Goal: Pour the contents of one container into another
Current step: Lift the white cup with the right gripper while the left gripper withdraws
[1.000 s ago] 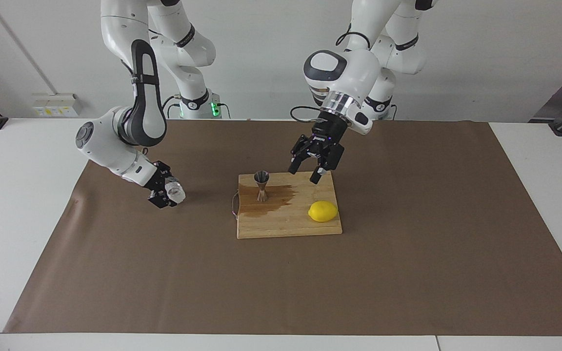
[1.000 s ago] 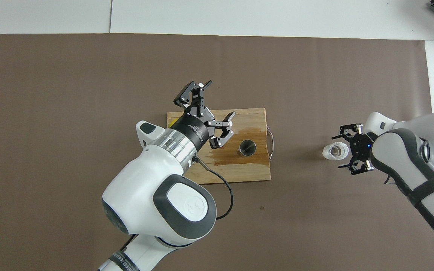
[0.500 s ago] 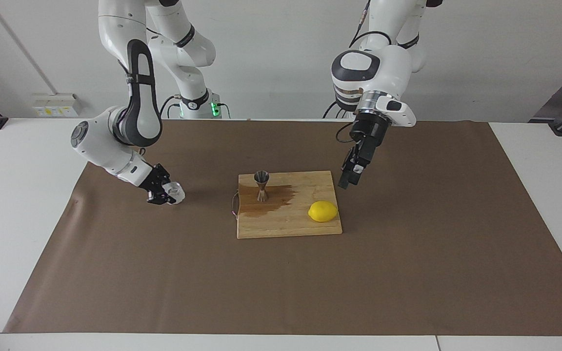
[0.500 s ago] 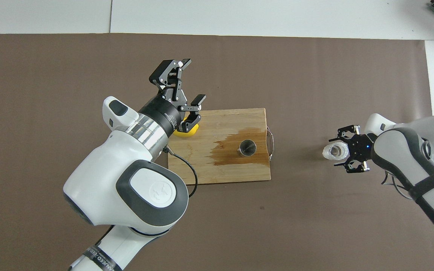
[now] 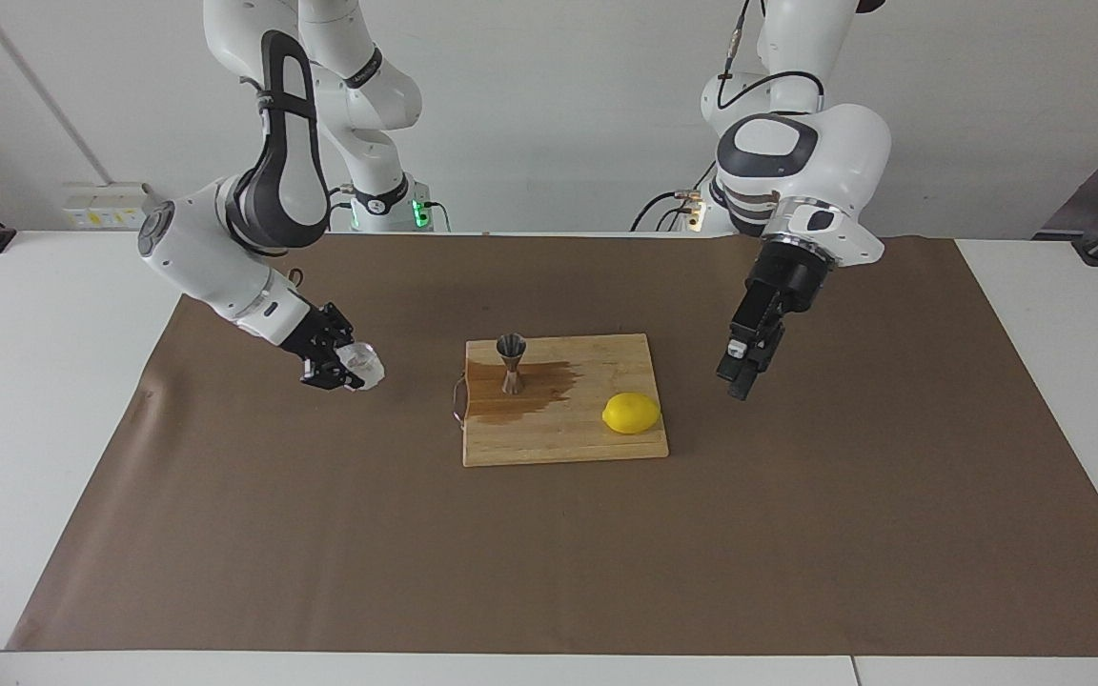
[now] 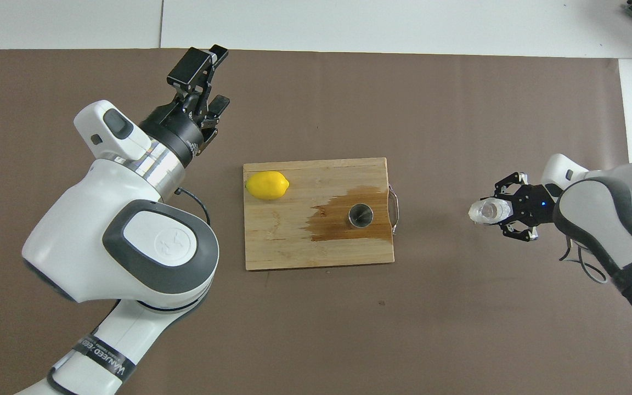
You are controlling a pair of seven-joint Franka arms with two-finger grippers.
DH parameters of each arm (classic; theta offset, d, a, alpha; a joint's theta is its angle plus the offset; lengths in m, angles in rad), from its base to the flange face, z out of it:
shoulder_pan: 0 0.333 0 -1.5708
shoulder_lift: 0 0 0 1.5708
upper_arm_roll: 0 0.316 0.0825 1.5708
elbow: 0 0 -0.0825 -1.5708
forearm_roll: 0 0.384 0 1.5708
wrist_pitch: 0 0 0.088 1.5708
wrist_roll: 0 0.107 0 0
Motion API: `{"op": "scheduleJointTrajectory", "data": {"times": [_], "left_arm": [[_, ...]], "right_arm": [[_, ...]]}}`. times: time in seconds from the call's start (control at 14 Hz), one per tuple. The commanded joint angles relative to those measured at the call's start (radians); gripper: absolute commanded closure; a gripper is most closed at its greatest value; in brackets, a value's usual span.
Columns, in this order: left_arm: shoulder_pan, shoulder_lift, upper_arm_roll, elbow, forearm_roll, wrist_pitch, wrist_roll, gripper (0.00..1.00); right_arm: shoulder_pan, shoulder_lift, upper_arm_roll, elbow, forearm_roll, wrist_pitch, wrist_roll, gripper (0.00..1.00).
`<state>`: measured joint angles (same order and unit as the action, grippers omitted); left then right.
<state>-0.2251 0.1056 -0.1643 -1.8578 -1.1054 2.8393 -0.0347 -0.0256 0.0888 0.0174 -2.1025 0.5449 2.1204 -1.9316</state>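
Since one second ago, the left gripper [image 5: 736,376] has moved away from the bamboo cutting board [image 5: 549,448] and now hangs over the brown paper toward the left arm's end of the tabletop [image 5: 34,429], with nothing in it. Its jaws stand wide apart. The right gripper [image 5: 332,362] has closed in the same time on the clear glass cup [image 5: 361,366] and has lifted it a little; the cup is now tilted only slightly, over the paper toward the right arm's end, well apart from the board.

The steel jigger [image 5: 512,362] stands upright on the board, at the end nearer to the right arm, in the middle of a dark wet stain that spreads across the wood. A lemon [image 5: 631,413] lies on the same board, toward the left arm's end.

In my judgement the left arm has cleared the way, and the right arm begins the carrying step. The cup must next travel to above the jigger's mouth. This mouth is small, and the stain suggests that liquid misses easily, so the tilt must be slow.
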Motion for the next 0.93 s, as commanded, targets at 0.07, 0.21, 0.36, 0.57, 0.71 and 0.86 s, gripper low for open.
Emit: {"op": "scheduleJointTrajectory", "data": {"times": [0.07,0.21,0.36,0.57,0.71,0.86], "left_arm": [[0.114,-0.026,0.000,0.029,0.313,-0.275,0.018,0.00],[0.159,-0.033,0.006,0.029,0.532,-0.432,0.019,0.00],[0.190,-0.038,0.009,0.066,0.808,-0.619,0.022,0.00],[0.220,-0.041,0.014,0.126,0.996,-0.875,0.025,0.00],[0.231,-0.049,0.032,0.159,1.025,-1.057,0.033,0.00],[0.230,-0.052,0.052,0.184,1.087,-1.174,0.109,0.00]], "right_arm": [[0.117,-0.027,0.004,0.067,-0.165,-0.019,0.271,1.00],[0.199,-0.029,0.006,0.113,-0.285,-0.034,0.470,1.00],[0.280,-0.027,0.004,0.127,-0.331,-0.031,0.607,1.00],[0.364,-0.031,0.006,0.134,-0.497,-0.031,0.736,1.00],[0.403,-0.034,0.004,0.134,-0.566,-0.031,0.799,1.00],[0.429,-0.037,0.006,0.133,-0.614,-0.031,0.827,1.00]]}}
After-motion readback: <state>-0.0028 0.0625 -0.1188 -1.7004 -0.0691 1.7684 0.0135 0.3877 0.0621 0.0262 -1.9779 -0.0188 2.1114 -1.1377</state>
